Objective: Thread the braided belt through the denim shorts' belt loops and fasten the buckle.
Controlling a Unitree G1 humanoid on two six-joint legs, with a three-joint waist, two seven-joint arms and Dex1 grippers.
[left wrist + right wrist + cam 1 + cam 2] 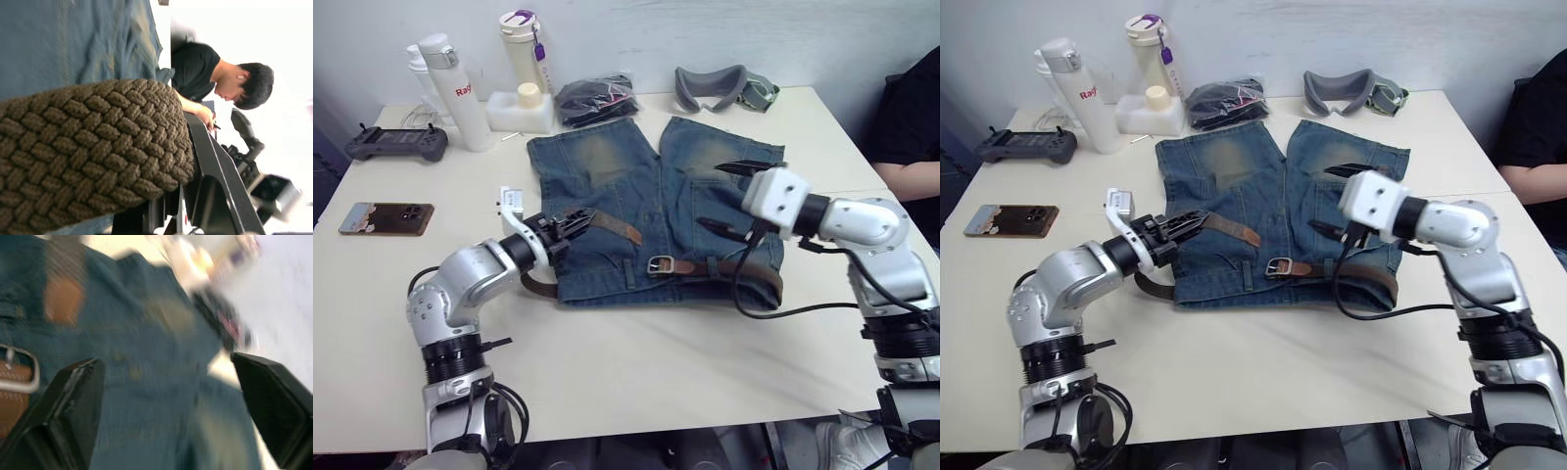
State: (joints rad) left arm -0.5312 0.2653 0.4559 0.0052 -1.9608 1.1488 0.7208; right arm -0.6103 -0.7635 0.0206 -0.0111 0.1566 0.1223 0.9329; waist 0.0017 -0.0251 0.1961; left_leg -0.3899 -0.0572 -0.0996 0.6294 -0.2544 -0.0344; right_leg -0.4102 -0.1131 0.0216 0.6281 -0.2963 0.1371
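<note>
L pincer [570,226] clamping braided belt [607,225] at shorts' [607,176] edge

Both arms are built of rounded silver-grey metal segments joined by black ribbed collars. The left end effector [570,226] has black fingers behind a small white block. The right end effector [736,199] has black fingers on a white boxy housing, with a black cable [773,311] looping from it.

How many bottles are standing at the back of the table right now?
3. A white bottle with red lettering at the back left, another white one partly hidden behind it, and a cream bottle with a purple loop further right. More may be hidden.
</note>
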